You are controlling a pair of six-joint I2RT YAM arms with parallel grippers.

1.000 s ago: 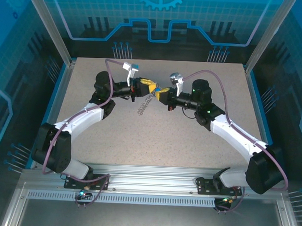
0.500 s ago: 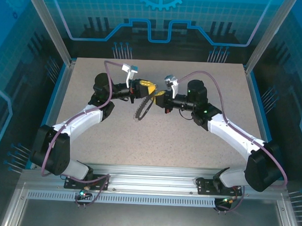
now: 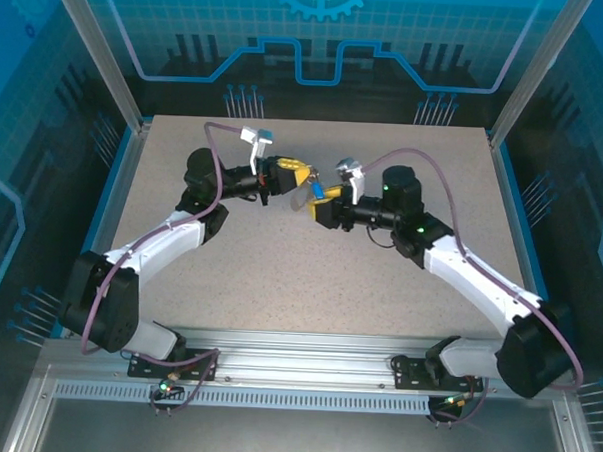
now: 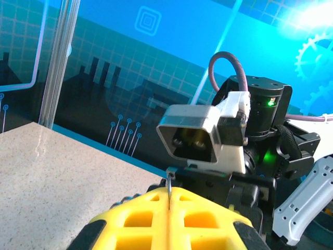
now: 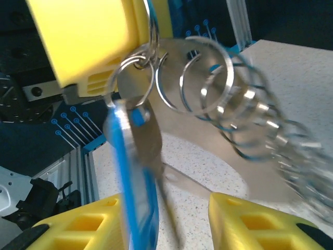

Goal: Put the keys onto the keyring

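My left gripper [image 3: 296, 173] is held above the middle of the table, shut on the keyring's thin silver ring [image 4: 169, 185]; the wire sticks up from between its closed yellow fingers [image 4: 130, 219]. The key [image 5: 136, 187], with its blue head, hangs from a ring [image 5: 130, 78] under the left gripper's yellow finger [image 5: 88, 36]. It dangles between the fingers of my open right gripper [image 5: 166, 208], close to the left one. The silver chain [image 5: 244, 109] and grey strap [image 5: 200, 143] swing to the right, blurred. From above, the key [image 3: 318, 191] sits between the two grippers, the right gripper [image 3: 321, 203] just below it.
The speckled table [image 3: 279, 285] lies well below both grippers. The right arm's wrist camera housing [image 4: 200, 138] faces the left gripper at close range. Blue enclosure walls and aluminium posts [image 3: 108, 67] border the table.
The right gripper has pulled back a little toward the near right. The strap that hung below the left gripper half a second ago now swings, blurred.
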